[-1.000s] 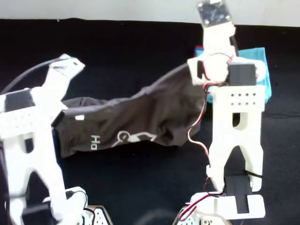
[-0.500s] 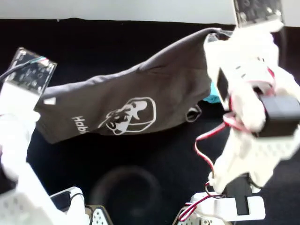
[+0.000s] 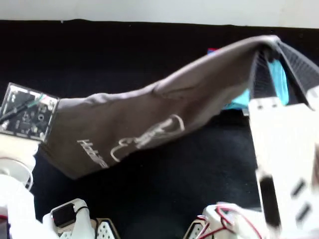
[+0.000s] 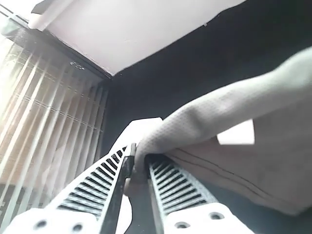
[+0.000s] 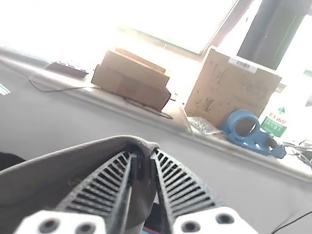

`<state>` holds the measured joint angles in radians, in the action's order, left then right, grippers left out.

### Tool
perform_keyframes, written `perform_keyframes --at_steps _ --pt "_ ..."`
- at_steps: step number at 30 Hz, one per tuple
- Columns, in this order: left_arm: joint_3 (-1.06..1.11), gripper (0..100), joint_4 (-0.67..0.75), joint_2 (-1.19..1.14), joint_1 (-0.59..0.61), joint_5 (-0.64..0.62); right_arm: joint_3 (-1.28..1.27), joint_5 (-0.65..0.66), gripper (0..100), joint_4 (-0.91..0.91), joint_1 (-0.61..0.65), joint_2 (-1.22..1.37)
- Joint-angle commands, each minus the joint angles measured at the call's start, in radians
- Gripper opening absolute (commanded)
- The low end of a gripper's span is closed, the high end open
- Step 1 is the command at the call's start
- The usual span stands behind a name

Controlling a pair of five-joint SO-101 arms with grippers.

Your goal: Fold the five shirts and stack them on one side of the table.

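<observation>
1. Left gripper (image 4: 139, 165): ribbed jaws clamped on a folded edge of the dark grey shirt with white chest print (image 3: 149, 122), close to its white label (image 4: 236, 134).
2. Right gripper (image 5: 142, 161): jaws pinched shut on the shirt's opposite end, fabric bunched between them.
3. Shirt is stretched between both grippers, lifted off the black-covered table (image 3: 114, 50), print facing up.
4. Left arm (image 3: 25, 119): raised at the table's left edge, wrist board facing up.
5. Right arm (image 3: 284, 159): raised high over the right side, fingers pointing toward the far edge.
6. Folded turquoise cloth (image 3: 282, 82) lies near the table's far right corner, partly behind the shirt.
</observation>
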<state>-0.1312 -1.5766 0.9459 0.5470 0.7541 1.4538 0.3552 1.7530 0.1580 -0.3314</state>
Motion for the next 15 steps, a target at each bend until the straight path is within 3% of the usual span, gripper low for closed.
perform_keyframes --at_steps 1,15 --pt "-0.019 1 0.055 -0.044 0.005 -0.071 0.016 0.011 0.5 -0.001 -0.015 -0.054" --pt "-0.358 1 -0.008 -0.061 0.002 -0.175 0.016 0.006 0.5 -0.028 -0.11 -0.213"
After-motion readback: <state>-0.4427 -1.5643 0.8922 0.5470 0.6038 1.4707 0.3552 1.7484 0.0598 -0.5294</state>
